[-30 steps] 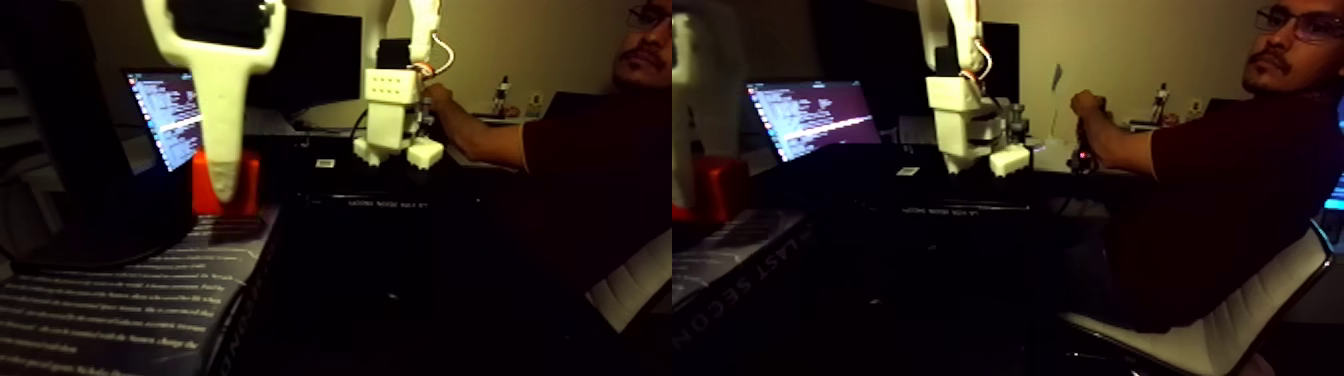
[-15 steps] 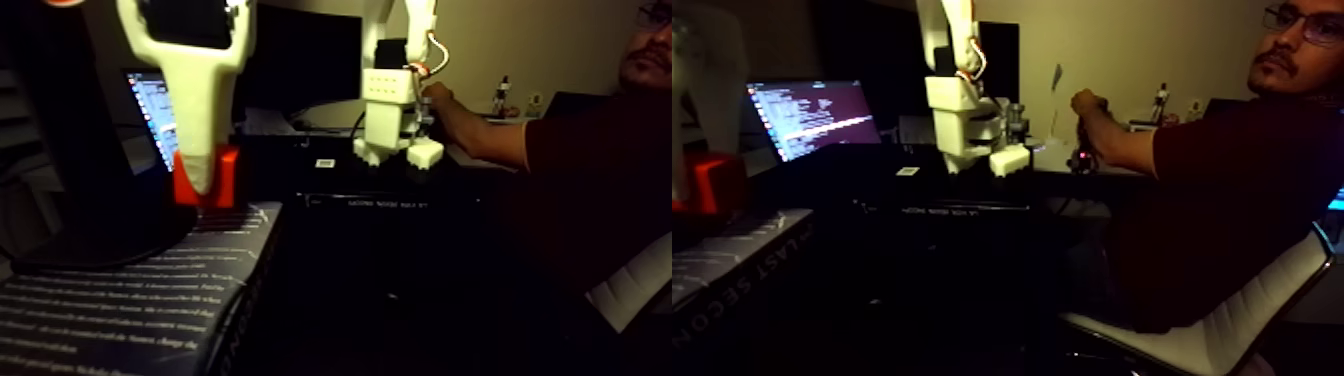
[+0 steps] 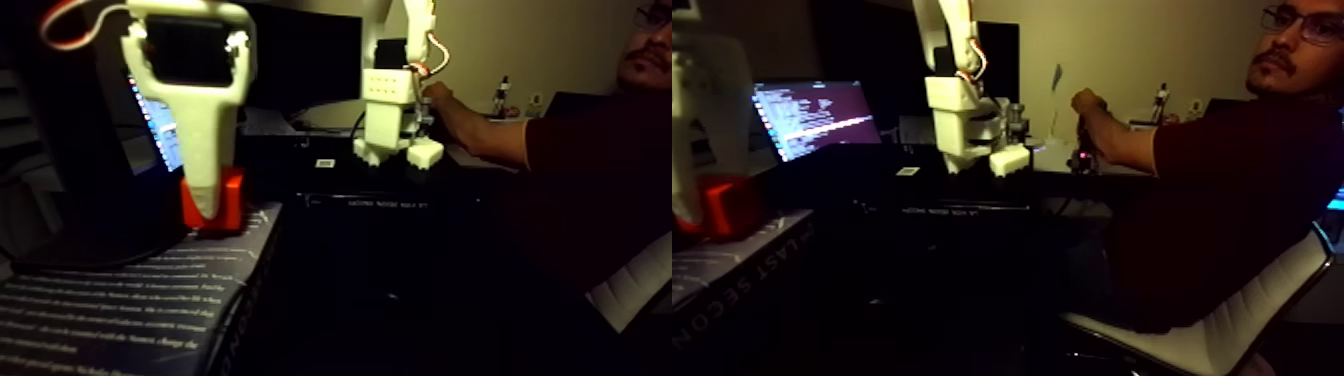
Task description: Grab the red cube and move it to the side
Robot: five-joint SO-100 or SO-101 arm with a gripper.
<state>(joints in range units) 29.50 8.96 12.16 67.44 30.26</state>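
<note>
Where the gripper [image 3: 208,205] hangs over the printed box [image 3: 120,300], its white fingers [image 3: 205,170] are clamped on the red cube [image 3: 231,196], beside the laptop [image 3: 812,118].

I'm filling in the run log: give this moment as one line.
gripper: cannot tell, white finger across cube front | red cube: low over printed surface | person's hand: on second arm

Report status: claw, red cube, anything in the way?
Claw down over the red cube, white finger across its front; grip unconfirmed. Cube low at the printed box top, near its far edge. Laptop behind; nothing blocking.
</note>
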